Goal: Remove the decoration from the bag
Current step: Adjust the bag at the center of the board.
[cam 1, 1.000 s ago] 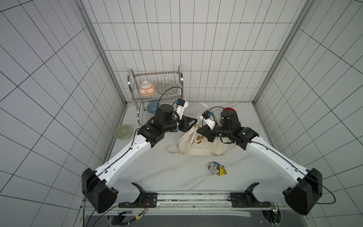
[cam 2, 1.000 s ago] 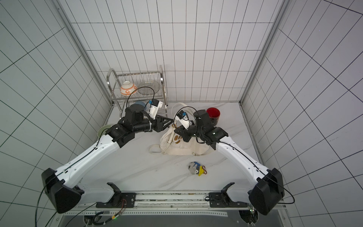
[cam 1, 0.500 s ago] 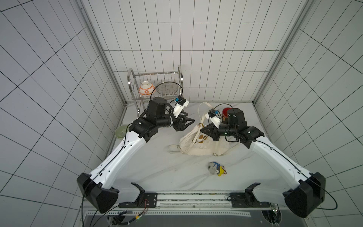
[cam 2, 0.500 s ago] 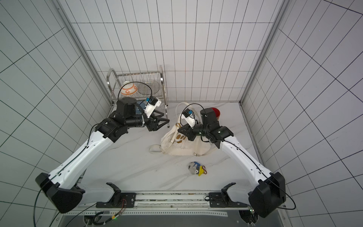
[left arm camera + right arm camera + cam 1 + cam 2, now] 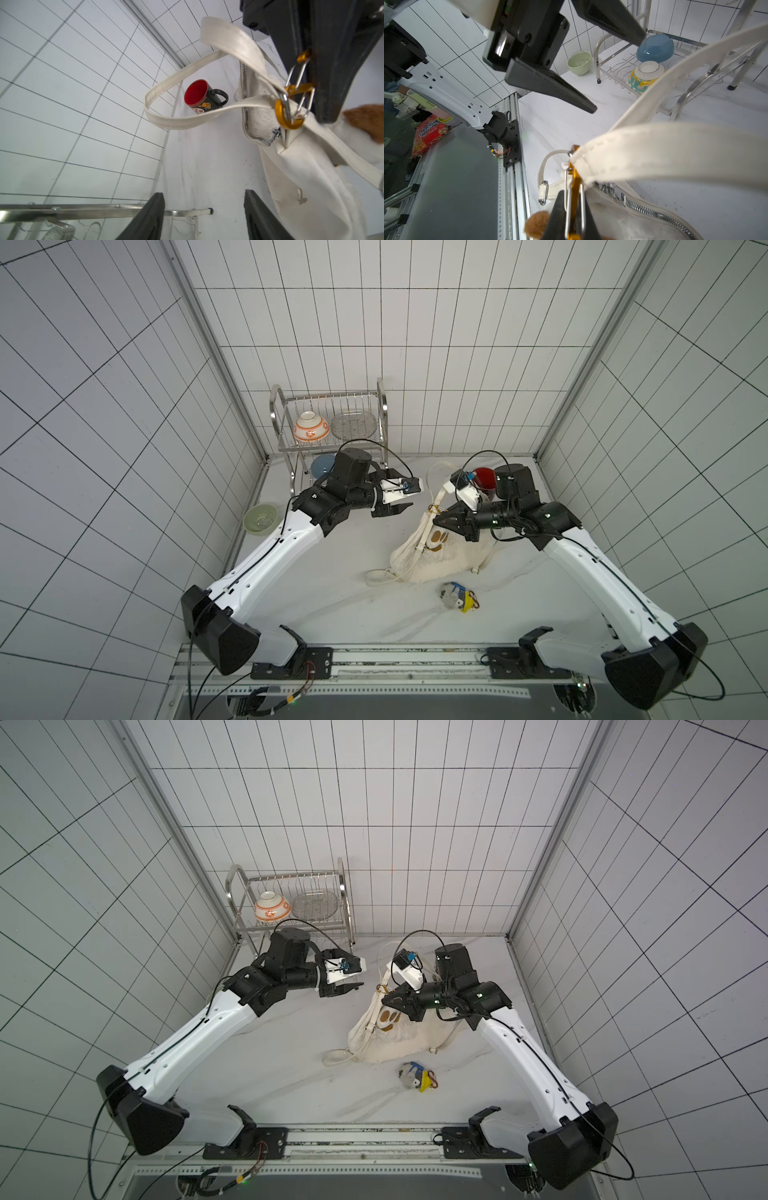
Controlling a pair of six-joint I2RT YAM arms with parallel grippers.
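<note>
The right gripper (image 5: pixel 437 519) pinches a gold clip (image 5: pixel 574 187) on the strap (image 5: pixel 187 122) of the bag (image 5: pixel 440 558), slumped on the table (image 5: pixel 332 597); the left gripper (image 5: pixel 203 193) hangs wide and empty nearby.

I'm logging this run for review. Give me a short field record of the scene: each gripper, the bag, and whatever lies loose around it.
left gripper: open, empty, apart from the bag
right gripper: shut on the gold carabiner at the bag's strap
bag: cream, slumped on the table, strap end raised at the right gripper
loose item: small grey, blue and yellow toy on the table near the bag's front edge, untouched
mug: black, red inside, behind the bag
</note>
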